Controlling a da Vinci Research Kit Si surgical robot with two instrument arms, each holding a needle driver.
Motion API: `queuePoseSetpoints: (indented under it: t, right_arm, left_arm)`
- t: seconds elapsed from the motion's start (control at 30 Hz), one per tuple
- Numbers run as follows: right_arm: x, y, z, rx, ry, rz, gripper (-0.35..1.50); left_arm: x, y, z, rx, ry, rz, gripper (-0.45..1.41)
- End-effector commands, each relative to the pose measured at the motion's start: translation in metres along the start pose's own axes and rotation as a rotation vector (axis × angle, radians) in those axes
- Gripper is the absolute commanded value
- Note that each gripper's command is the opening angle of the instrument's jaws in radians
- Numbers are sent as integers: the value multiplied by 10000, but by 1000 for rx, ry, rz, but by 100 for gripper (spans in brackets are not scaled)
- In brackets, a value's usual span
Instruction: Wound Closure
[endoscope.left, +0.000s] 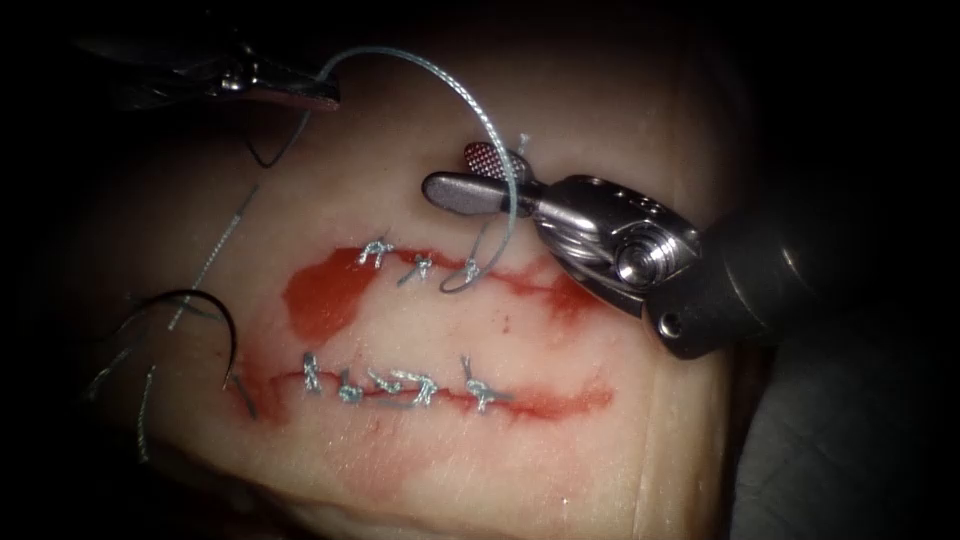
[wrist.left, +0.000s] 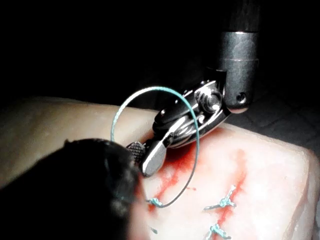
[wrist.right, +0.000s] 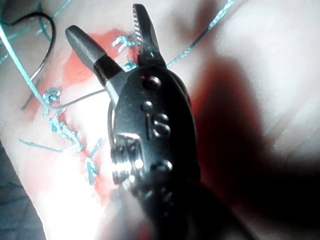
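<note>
Endoscope view, needle (endoscope.left: 215, 320) lying free, left

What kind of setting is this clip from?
Likely a bench suturing practice: a pale tissue block with two stitched cuts, a loose curved needle at its left, thread and two wristed tools.

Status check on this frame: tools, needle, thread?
Right tool open, holding nothing, thread arcing across its jaws. Left tool shut on thread. Needle free on tissue, left of cuts.
</note>
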Motion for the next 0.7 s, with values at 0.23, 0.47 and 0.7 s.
queuePoseSetpoints:
  t: [0.23,0.47,0.7]
  right_arm:
    - [23,5,26,-114,-15,-5,123]
    - [22,8,26,-185,-139,4,118]
    - [21,8,25,-134,-214,37,116]
  left_arm:
    - [17,24,46,-141,137,-7,-45]
    - [70,23,98,-106,267,-38,-45]
    - [108,4,126,-46,355,-68,-45]
